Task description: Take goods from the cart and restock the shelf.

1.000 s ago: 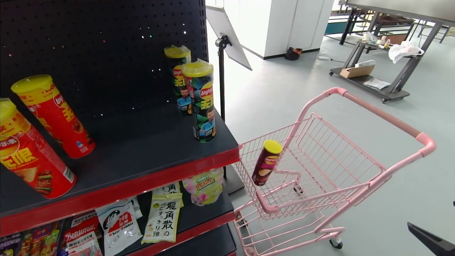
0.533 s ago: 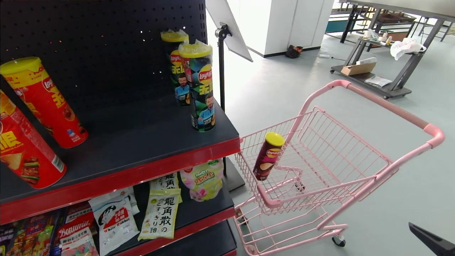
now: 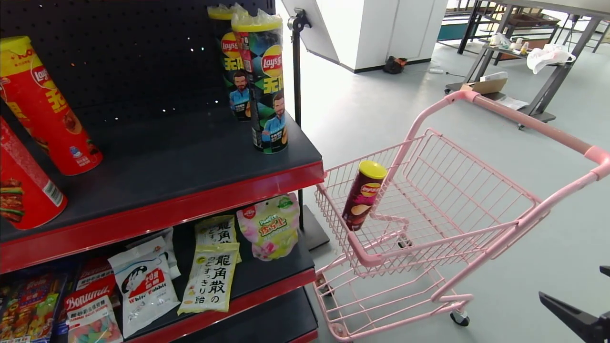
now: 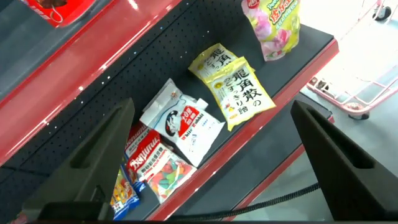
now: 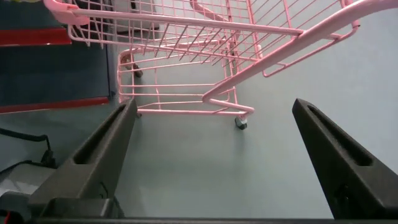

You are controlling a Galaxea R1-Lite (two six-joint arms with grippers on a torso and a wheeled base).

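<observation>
chip can [image 3: 364, 196] tilted in pink cart [image 3: 533, 126]

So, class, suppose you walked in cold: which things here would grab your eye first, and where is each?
The pink cart stands out most, parked on the grey floor right of the shelf, with one maroon, yellow-lidded chip can leaning in the basket corner nearest the shelf. Next come the tall red cans at the left of the upper shelf board and two dark cans at its right end.
</observation>
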